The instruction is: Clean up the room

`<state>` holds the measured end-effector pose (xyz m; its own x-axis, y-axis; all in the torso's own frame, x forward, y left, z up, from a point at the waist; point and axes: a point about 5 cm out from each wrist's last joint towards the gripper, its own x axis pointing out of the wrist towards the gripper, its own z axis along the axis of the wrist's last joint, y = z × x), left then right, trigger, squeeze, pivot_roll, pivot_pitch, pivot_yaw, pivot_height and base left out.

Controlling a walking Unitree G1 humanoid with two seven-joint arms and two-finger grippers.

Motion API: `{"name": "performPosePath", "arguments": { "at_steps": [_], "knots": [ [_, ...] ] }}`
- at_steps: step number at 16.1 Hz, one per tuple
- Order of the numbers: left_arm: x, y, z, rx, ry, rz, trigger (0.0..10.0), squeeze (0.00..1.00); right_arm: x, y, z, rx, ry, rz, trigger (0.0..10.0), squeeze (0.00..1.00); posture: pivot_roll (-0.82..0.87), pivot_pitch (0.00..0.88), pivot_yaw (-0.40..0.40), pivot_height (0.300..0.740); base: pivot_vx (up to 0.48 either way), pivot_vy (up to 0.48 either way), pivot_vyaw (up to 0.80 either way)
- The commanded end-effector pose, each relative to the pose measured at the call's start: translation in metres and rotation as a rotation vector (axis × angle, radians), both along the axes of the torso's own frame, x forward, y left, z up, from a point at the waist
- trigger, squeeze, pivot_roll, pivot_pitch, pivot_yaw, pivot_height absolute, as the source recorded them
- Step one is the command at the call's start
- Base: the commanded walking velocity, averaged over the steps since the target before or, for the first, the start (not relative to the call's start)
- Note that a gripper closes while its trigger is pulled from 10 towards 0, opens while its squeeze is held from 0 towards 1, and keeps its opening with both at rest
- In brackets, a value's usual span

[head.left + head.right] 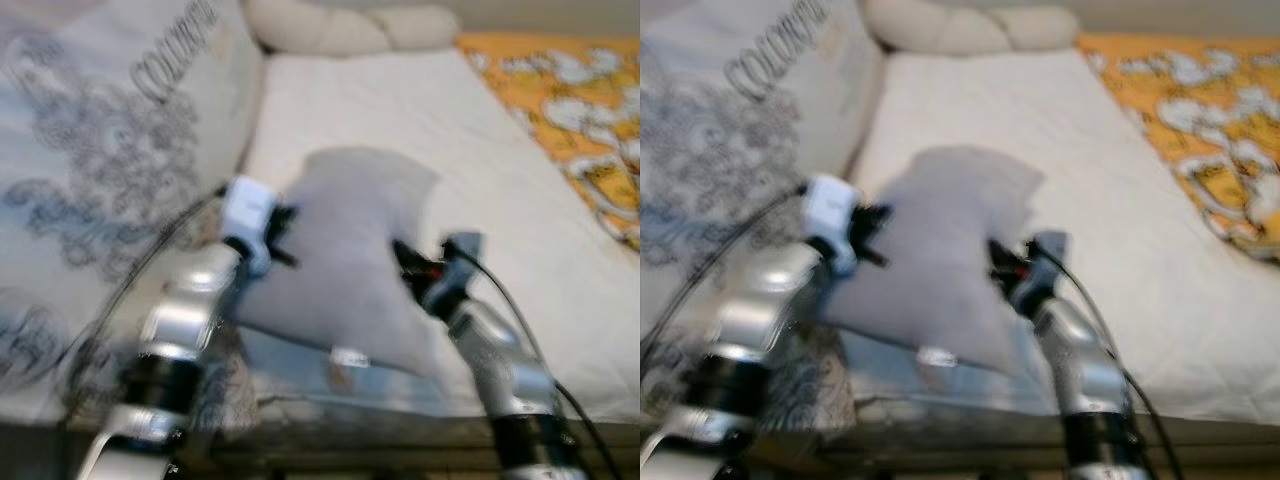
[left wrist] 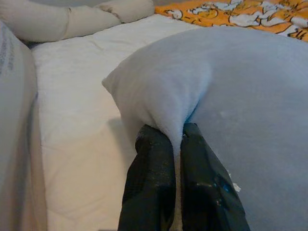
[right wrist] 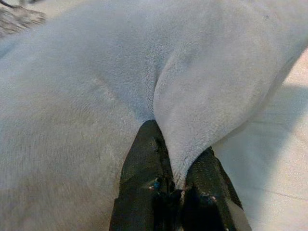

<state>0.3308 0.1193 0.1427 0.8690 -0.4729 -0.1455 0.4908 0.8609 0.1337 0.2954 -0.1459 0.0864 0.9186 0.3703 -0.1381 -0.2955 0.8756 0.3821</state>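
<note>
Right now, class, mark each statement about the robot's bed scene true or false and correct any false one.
1. Both grippers pinch the grey pillow. True.
2. The left gripper is open and empty. False: it is shut on a fold of the pillow.
3. An orange patterned blanket lies on the robot's right. True.
4. The right gripper rests on the white mattress. False: it grips the pillow.

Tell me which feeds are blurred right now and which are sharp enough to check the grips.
Both eye views are motion-blurred. Left wrist view is sharp: left gripper pinches the grey pillow. Right wrist view is sharp too: right gripper clamps a fold. Lighting is even, without glare.
</note>
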Motion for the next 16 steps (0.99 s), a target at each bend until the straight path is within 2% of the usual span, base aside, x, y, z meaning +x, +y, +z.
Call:
{"name": "performPosePath", "arguments": {
  "at_steps": [1,5,9,10,11,13,16],
  "knots": [
    [0.004,0.012,0.012,0.005,-0.050,0.037,10.0,0.00,0.004,0.008,0.011,0.037,-0.043,0.009,10.0,0.00,-0.03,0.000,-0.006,0.740,0.270,0.000,0.00],
    [0.003,0.010,0.010,0.023,-0.047,0.025,10.0,0.00,0.004,0.007,0.008,0.020,-0.033,0.012,10.0,0.00,-0.03,0.000,-0.004,0.740,0.062,0.000,0.00],
    [0.011,0.007,0.013,0.068,-0.082,-0.001,10.0,0.00,0.009,-0.008,0.003,0.005,0.003,-0.116,10.0,0.00,-0.03,0.000,-0.003,0.740,0.000,0.000,0.00],
    [0.014,0.007,0.012,0.082,-0.074,0.001,10.0,0.00,0.009,-0.012,0.003,0.001,0.006,-0.143,10.0,0.09,-0.04,0.000,-0.003,0.740,0.000,0.000,0.00],
    [0.021,0.006,0.011,0.127,-0.070,-0.015,10.0,0.00,0.011,-0.022,0.003,-0.011,-0.006,-0.216,10.0,1.00,-0.04,0.000,-0.003,0.740,0.000,0.000,0.00],
    [0.028,0.004,0.013,0.163,-0.089,-0.013,10.0,0.00,0.012,-0.032,0.003,-0.064,-0.022,-0.263,10.0,1.00,-0.05,0.000,0.000,0.740,0.000,0.000,0.00],
    [0.042,0.003,0.020,0.180,-0.125,0.020,10.0,0.00,0.010,-0.036,0.006,-0.079,-0.057,-0.223,10.0,1.00,-0.07,0.000,0.005,0.740,0.000,0.000,0.00]
  ]
}}
